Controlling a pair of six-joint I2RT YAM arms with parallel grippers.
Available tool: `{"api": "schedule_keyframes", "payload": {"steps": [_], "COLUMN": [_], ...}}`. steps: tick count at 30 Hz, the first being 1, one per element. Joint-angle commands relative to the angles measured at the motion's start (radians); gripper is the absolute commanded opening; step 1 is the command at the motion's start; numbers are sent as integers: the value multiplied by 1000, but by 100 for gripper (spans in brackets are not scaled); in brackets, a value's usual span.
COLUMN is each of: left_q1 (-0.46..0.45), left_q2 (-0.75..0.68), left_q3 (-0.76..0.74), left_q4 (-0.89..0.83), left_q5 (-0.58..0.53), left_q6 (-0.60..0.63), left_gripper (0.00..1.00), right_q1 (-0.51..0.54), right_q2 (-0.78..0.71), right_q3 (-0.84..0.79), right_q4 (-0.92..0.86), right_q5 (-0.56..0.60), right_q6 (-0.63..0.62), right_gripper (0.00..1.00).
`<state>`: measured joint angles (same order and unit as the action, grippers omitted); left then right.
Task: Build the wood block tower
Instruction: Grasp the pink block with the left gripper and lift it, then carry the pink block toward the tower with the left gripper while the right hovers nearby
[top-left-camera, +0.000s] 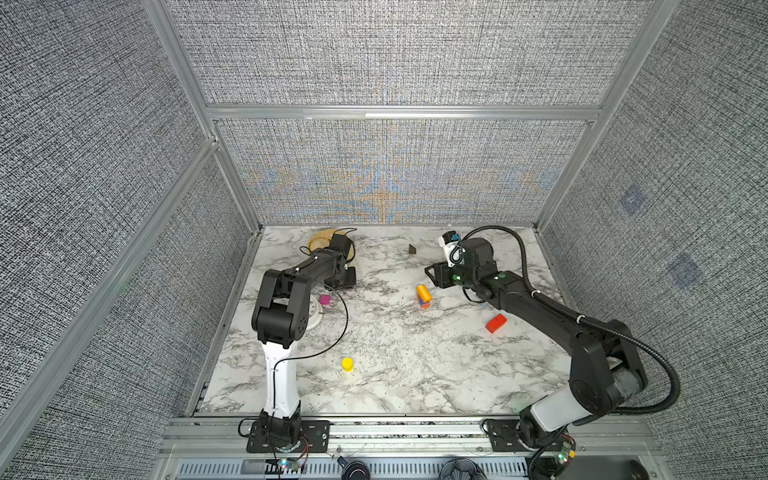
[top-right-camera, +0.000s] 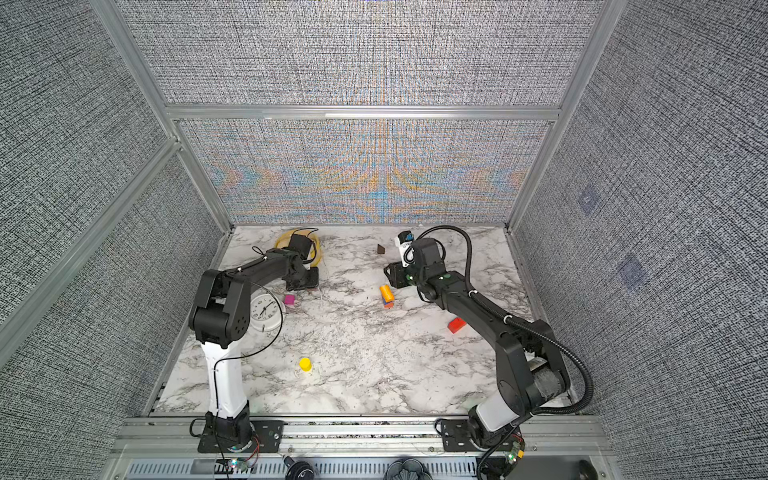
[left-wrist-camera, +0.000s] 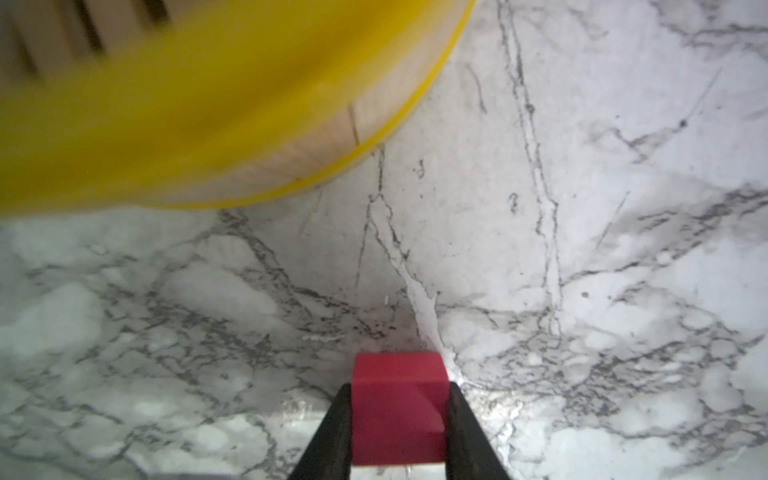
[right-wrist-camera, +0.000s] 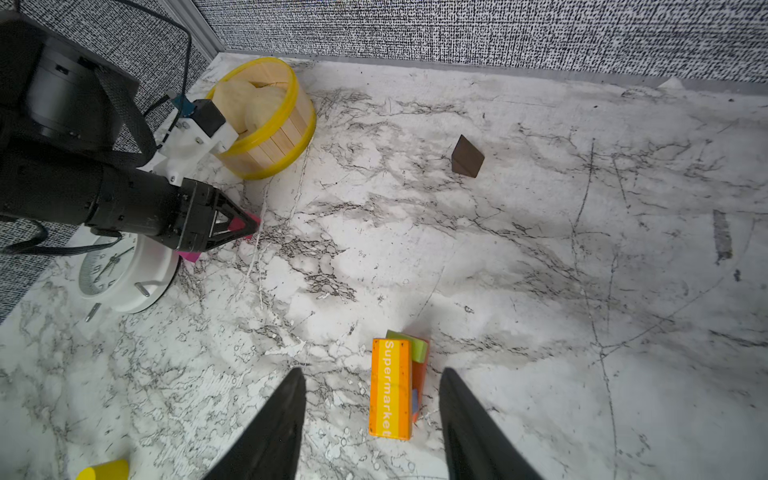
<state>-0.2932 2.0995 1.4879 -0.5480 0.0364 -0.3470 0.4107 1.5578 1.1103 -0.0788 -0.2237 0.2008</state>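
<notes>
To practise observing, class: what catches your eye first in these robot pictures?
The left pincer grips a pink cube near the yellow basket. Mid-table, an orange Supermarket block tops a small stack of coloured blocks, with the right pincer open close by.

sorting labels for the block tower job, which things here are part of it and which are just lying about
For the job: started tower, held pink cube, loose magenta cube, red block, yellow cylinder, dark brown block.
Lying about: basket of buns, white clock.
</notes>
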Motion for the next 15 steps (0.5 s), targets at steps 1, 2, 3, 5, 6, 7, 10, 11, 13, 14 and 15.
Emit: {"api": "schedule_keyframes", "payload": {"steps": [1, 2, 3, 5, 6, 7, 10, 11, 13, 14, 15], "left_q1": [-1, -1, -1, -3, -4, -4, -4, -4, -4, -4, -4], "left_q2": [-33, -52, -70, -107, -137, -157, -209, -222, -249, -259, -270], "left_q3": [-21, -37, -53, -87, -103, -115, -149, -161, -190, -202, -216], "left_q4": [14, 34, 54, 96, 117, 132, 186, 212, 284, 320, 363], "left_q5": [85, 111, 145, 199, 225, 251, 330, 360, 433, 459, 480], "left_q6": [25, 28, 32, 38, 35, 26, -27, -53, -125, -162, -208], "left_gripper": [31, 31, 31, 31, 31, 31, 31, 30, 30, 30, 30], "right_q1": [-30, -41, -52, -67, -71, -73, -74, -74, -73, -69, -65], "right_q2": [5, 11, 17, 32, 38, 43, 43, 39, 15, 1, -18], "right_q3": [23, 33, 47, 85, 106, 122, 137, 130, 89, 62, 32], "right_q4": [-11, -27, -47, -98, -126, -148, -174, -168, -109, -68, -12], "right_q5": [-102, -130, -155, -192, -207, -220, -253, -258, -268, -271, -268], "right_q6": [47, 57, 65, 81, 94, 101, 142, 157, 199, 216, 239], "right_gripper": [54, 54, 54, 54, 53, 53, 52, 51, 50, 48, 46]}}
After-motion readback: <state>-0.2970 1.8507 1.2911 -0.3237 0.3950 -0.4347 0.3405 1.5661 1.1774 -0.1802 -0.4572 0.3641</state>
